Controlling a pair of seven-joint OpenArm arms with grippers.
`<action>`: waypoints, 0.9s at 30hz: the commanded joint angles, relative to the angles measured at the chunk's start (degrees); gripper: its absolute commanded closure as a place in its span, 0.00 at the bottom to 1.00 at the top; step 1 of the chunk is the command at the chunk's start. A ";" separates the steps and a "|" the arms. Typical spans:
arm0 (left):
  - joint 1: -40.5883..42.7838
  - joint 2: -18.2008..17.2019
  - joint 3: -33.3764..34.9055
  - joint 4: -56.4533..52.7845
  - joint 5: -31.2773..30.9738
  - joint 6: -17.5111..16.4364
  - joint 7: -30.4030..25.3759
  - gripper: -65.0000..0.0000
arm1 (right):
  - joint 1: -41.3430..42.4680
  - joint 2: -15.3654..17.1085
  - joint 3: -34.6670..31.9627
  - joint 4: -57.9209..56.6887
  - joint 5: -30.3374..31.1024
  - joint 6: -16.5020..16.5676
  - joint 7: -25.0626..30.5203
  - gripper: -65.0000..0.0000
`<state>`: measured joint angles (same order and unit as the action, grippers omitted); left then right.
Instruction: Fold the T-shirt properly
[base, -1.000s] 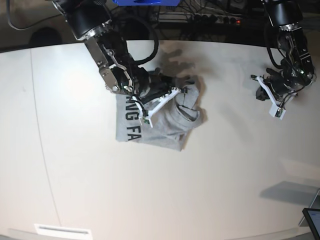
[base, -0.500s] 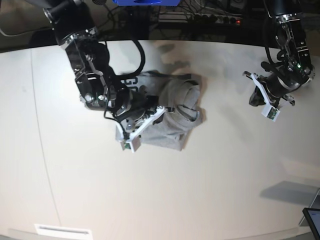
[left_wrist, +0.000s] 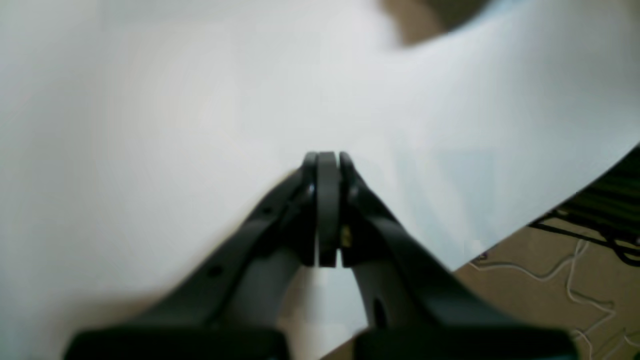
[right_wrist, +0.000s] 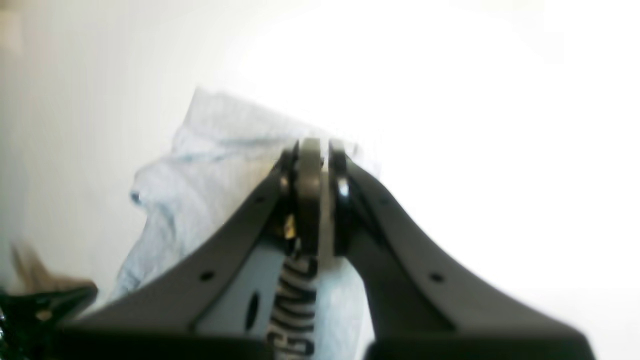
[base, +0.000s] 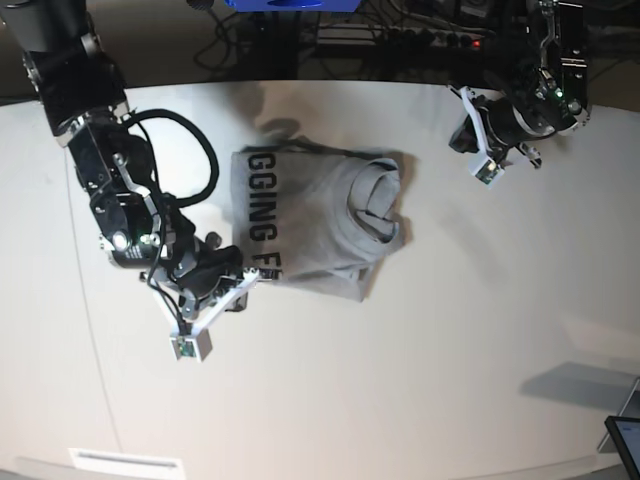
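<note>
The T-shirt (base: 310, 225) is seen bunched into a rough rectangle at the middle of the bench (base: 420, 380), lettering partly shown; tidy folding is judged unfinished. Above its near-left corner the right gripper (base: 262, 272) is clenched, empty. Well apart, the left gripper (base: 478, 120) is clenched, empty. The sleeves are hidden.
</note>
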<state>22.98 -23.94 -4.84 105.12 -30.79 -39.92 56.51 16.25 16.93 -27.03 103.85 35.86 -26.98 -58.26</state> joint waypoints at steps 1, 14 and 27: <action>-0.08 0.52 0.58 1.30 -0.73 -0.08 -0.82 1.00 | 2.17 0.17 0.17 -0.60 -0.21 0.21 0.90 0.94; 0.27 3.42 8.49 4.02 -0.73 -0.08 -0.82 1.00 | 11.66 -0.27 -3.44 -18.97 -0.21 14.81 1.51 0.95; -4.74 5.97 8.49 1.56 0.50 -0.08 -0.82 1.00 | 12.63 -0.36 -12.40 -35.24 0.14 17.09 4.59 0.95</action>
<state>18.33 -17.37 4.01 106.00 -30.02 -39.94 56.45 28.21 16.29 -39.62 68.25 35.57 -9.89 -52.42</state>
